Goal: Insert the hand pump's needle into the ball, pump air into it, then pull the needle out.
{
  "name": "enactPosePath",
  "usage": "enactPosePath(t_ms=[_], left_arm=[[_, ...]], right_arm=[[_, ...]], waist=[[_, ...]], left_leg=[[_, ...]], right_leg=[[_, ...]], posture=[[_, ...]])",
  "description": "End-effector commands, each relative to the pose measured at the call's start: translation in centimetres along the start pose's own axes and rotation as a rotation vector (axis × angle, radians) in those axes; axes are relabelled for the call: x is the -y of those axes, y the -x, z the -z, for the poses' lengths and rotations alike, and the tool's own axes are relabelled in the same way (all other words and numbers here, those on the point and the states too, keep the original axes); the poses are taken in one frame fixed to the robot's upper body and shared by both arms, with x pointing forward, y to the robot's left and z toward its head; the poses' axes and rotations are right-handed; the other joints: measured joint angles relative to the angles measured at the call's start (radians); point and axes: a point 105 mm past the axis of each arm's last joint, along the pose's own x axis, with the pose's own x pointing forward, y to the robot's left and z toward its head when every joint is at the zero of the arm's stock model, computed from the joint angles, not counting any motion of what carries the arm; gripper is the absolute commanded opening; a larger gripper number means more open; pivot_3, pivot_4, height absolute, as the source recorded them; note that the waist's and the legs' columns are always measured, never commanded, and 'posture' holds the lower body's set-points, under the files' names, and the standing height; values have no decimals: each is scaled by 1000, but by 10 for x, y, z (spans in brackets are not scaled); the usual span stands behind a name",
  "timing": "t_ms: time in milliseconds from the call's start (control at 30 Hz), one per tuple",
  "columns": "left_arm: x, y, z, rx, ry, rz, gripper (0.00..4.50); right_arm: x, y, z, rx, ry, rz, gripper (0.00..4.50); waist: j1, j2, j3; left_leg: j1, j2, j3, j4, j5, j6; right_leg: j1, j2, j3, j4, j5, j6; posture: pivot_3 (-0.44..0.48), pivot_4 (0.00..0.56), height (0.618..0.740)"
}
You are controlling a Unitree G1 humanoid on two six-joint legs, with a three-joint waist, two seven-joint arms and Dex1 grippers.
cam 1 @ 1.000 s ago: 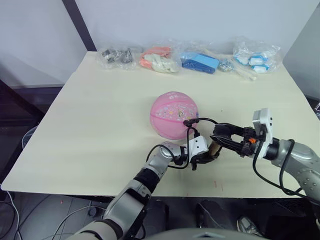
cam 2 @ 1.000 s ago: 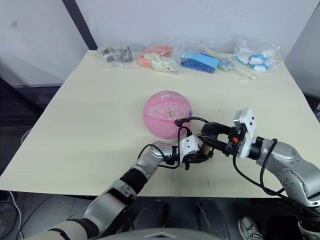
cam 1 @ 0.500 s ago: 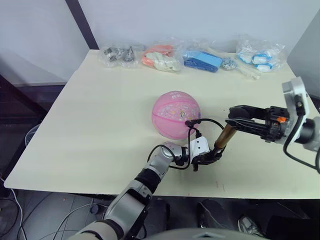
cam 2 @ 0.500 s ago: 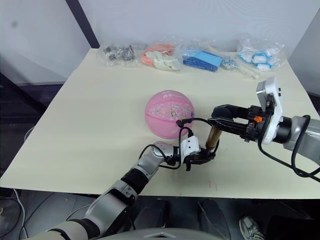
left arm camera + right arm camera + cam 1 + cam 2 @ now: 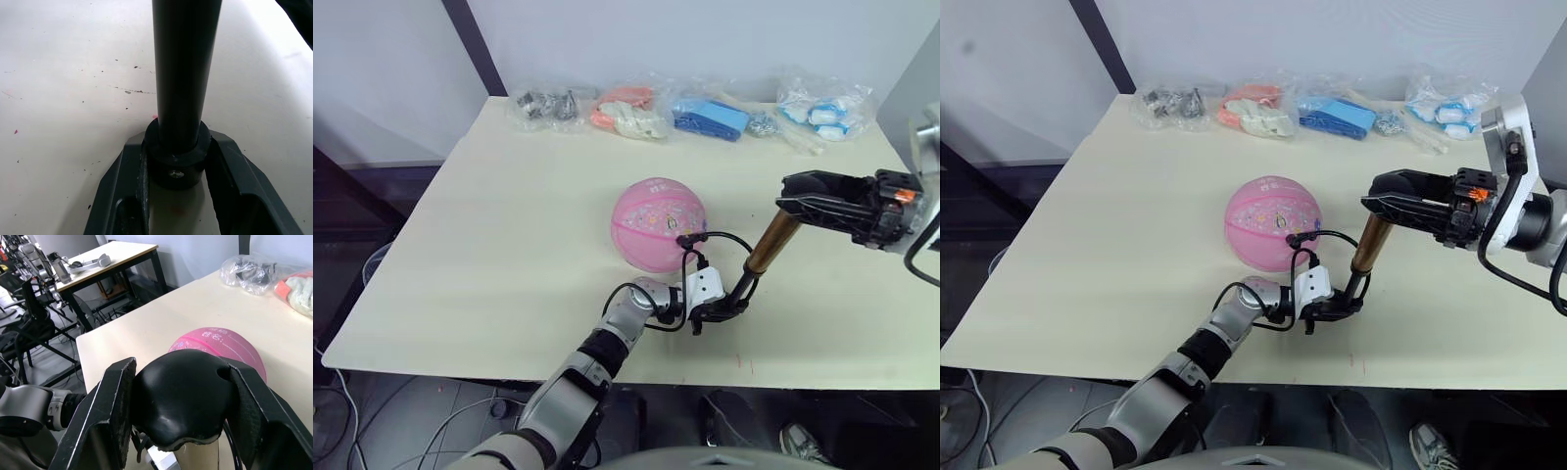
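- Left gripper (image 5: 176, 161) clamped round the hand pump (image 5: 759, 257) base cap, near the table (image 5: 489, 255) front edge.
- Right gripper (image 5: 178, 401) closed on the black handle, stroke extended.
- Ball (image 5: 657, 223) mid-table: light, springy, prone to rolling.
- Needle probably seated; hose (image 5: 717, 235) thin, floppy.

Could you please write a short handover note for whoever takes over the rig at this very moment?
Left end effector: shut on the hand pump's black base cap, holding it at the table.
Right end effector: shut on the pump's black handle, raised, with the black rod drawn out.
The ball sits mid-table; the thin hose loops from the pump to the ball's near side, where the needle appears to be in, though the tip is hidden.
Done: needle apparently inserted, pumping under way.
Left: push down, finish pumping, pull the needle out.
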Motion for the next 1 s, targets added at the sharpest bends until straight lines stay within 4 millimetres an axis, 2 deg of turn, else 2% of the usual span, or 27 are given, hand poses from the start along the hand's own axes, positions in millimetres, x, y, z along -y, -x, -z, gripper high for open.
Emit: enactPosePath(t_ms=[33, 200, 300, 533, 633, 733, 1000], left_arm=[[25, 0, 43, -130, 105, 73, 1097], [25, 0, 43, -129, 103, 74, 1097], [24, 0, 42, -128, 102, 73, 1097], [24, 2, 43, -130, 102, 72, 1097], [25, 2, 43, -131, 102, 72, 1097], [25, 2, 43, -131, 101, 72, 1097], [23, 3, 43, -131, 102, 69, 1097]], right_arm=[[4, 10, -31, 108, 172, 95, 2299], [7, -4, 4, 62, 126, 90, 2299], [9, -8, 18, 54, 125, 90, 2299], [14, -16, 61, -12, 87, 100, 2299], [15, -18, 71, -15, 72, 100, 2299], [16, -23, 79, -17, 57, 99, 2299], [22, -24, 83, -14, 30, 123, 2299]], waist=[[0, 0, 0], [0, -1, -1], [-1, -1, -2], [-8, -9, -9], [-11, -11, -13], [-11, -13, -17], [-11, -15, -22]], left_leg=[[0, 0, 0, 0, 0, 0], [1, 0, 0, 0, 0, 0], [2, 0, 0, 0, 0, 0], [9, 0, 0, 0, 0, 0], [20, 2, 0, -4, 0, 0], [20, 4, 0, -4, 0, 0], [20, 5, 0, -5, 0, 0]], right_leg=[[0, 0, 0, 0, 0, 0], [1, 1, 0, 0, 0, 0], [1, 1, 0, 1, 0, 0], [7, 2, 0, 1, 0, 0], [17, 3, 0, -3, -3, 4], [18, 4, 0, -4, -3, 4], [17, 4, 1, -4, -3, 4]], posture=[[0, 150, 740], [0, 150, 740], [0, 150, 740], [0, 150, 740], [0, 150, 740], [0, 150, 740], [0, 150, 740]])
